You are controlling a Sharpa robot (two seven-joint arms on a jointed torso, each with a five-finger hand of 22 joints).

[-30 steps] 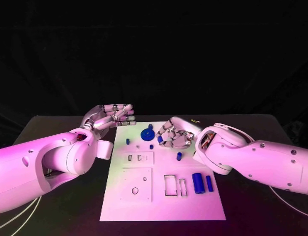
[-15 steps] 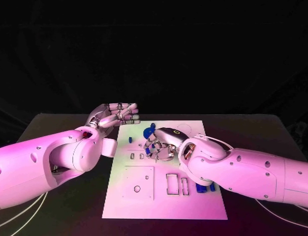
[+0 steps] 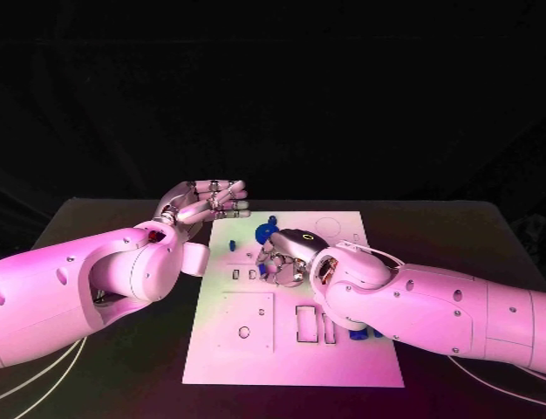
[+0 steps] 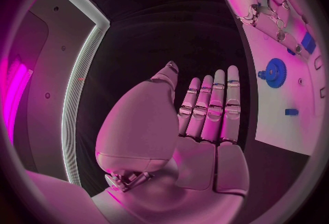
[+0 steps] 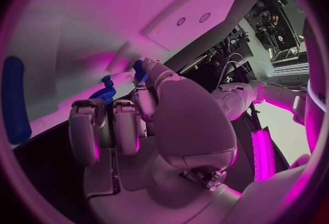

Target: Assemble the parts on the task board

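My right hand [image 3: 286, 258] is down over the middle of the task board [image 3: 292, 358], fingers curled in, and in the wrist view I'm pinching a small blue part [image 5: 139, 68] at the fingertips. The blue gear [image 3: 266, 232] sits on the board just past that hand, on the far side. My left hand [image 3: 204, 204] hangs off the board's far corner, above the bench [image 3: 110, 218], holding nothing, fingers straight and side by side.
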